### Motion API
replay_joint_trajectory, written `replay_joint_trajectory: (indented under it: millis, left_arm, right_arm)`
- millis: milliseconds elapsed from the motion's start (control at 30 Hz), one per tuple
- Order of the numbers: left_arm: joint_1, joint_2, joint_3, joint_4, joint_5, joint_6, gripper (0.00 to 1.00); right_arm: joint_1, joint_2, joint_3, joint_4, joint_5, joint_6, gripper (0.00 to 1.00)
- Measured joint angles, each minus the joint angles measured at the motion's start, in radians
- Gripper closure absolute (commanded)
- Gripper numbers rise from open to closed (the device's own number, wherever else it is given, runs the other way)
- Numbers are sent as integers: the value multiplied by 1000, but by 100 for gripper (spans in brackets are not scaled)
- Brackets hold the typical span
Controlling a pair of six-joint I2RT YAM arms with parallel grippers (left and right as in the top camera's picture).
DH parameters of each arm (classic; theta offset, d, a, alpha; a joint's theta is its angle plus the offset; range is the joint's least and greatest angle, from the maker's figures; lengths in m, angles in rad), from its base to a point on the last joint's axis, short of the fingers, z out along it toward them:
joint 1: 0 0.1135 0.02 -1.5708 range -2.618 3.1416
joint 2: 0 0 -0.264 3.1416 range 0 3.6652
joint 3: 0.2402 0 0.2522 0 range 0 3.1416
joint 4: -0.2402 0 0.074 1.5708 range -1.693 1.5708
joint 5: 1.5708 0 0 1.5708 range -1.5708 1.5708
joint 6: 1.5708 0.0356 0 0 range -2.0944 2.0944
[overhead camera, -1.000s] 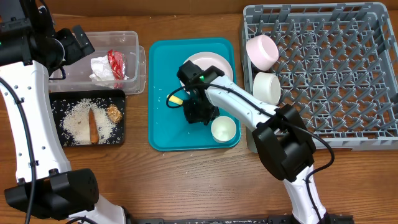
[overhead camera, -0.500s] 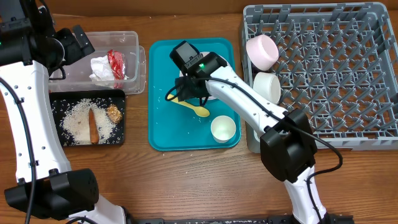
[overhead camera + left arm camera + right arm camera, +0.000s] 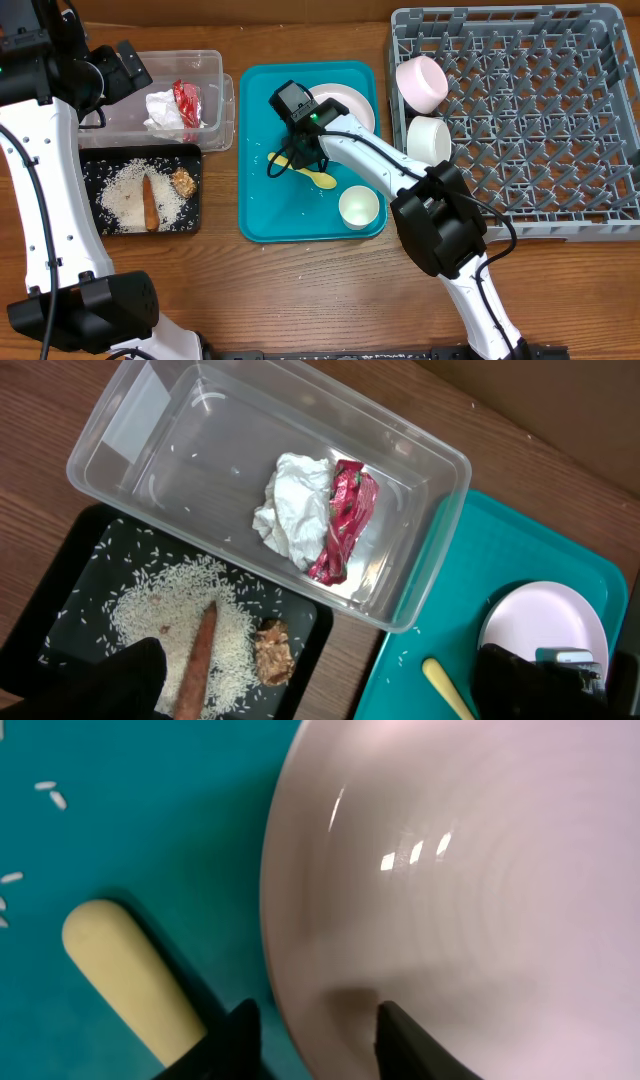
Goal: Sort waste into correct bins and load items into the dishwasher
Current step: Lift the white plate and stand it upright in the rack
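The white plate lies at the back of the teal tray, filling the right wrist view. My right gripper is open, with its fingers on either side of the plate's left rim. The yellow spoon lies on the tray just beside it. The small white cup stands at the tray's front right. My left gripper is open and empty above the clear tub, which holds the napkin and the red wrapper.
The black tray holds rice, the carrot-like stick and the brown piece. The grey dish rack stands at the right with a pink bowl and a white bowl at its left edge.
My right gripper moved from over the spoon in the tray's middle back and left to the plate's rim. The spoon lies uncovered on the tray. The left arm has not moved.
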Motion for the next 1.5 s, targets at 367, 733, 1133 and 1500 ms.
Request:
replay_joint_trajectory:
  millis: [367,733,1133,1500]
  left_arm:
    - [0,0,0,0,0,0,0]
    - [0,0,0,0,0,0,0]
    - [0,0,0,0,0,0,0]
    - [0,0,0,0,0,0,0]
  right_arm:
    - [0,0,0,2,11,-13,96]
    - [2,3,163,-158,19,-45,96]
    - [-59,3,1023,-555,-182,-9,96]
    - [-827,-91,1152,-722,-929,59,96]
